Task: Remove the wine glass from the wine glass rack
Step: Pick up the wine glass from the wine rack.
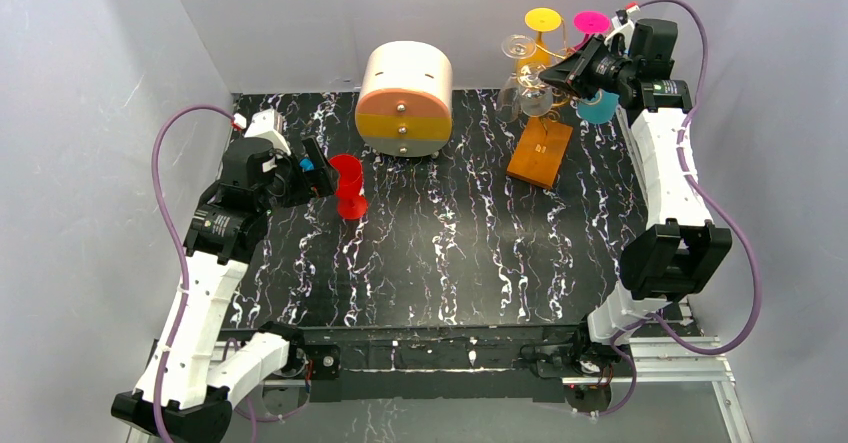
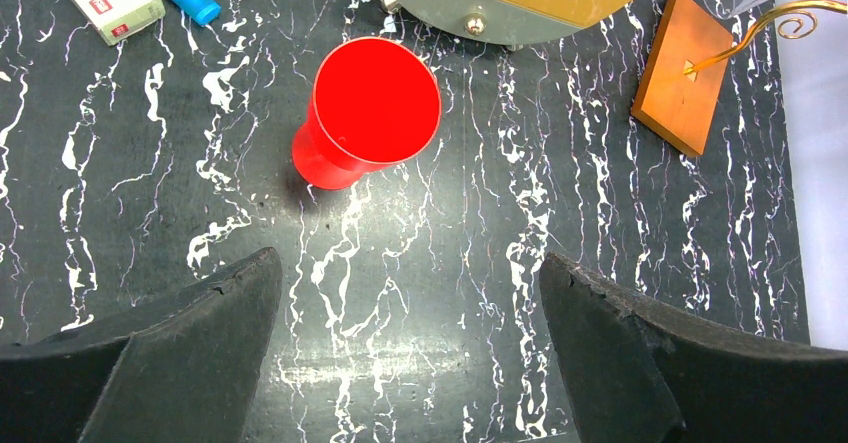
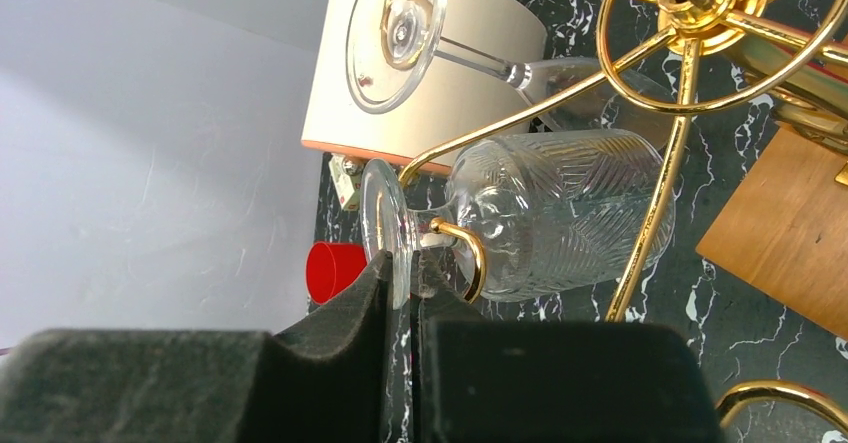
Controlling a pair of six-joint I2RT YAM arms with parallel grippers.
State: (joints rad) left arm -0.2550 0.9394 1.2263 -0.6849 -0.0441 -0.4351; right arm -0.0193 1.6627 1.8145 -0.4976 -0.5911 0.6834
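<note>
your right gripper was clenched on the rim of the round foot of the wine glass, one pad on each face of the disc. the glass hung on the wine glass rack at the far right of the table, its stem caught in a curled gold hook. it was cut clear glass with a thin stem, so you should have treated it as light, rigid, slick and easy to chip. the foot was a narrow hold, and by my judgement the bowl could swing and knock the wire or the second clear glass hanging just behind it. the stem beside the hook looked like the steadier place to grip, and it needed to slide out along the hook, not be pulled straight. the bowl was empty. your left gripper stood fully released above the table, near a red cup that stood upright with nothing in it. the round drawer box had its drawers closed, so what it held could not be told.
</note>
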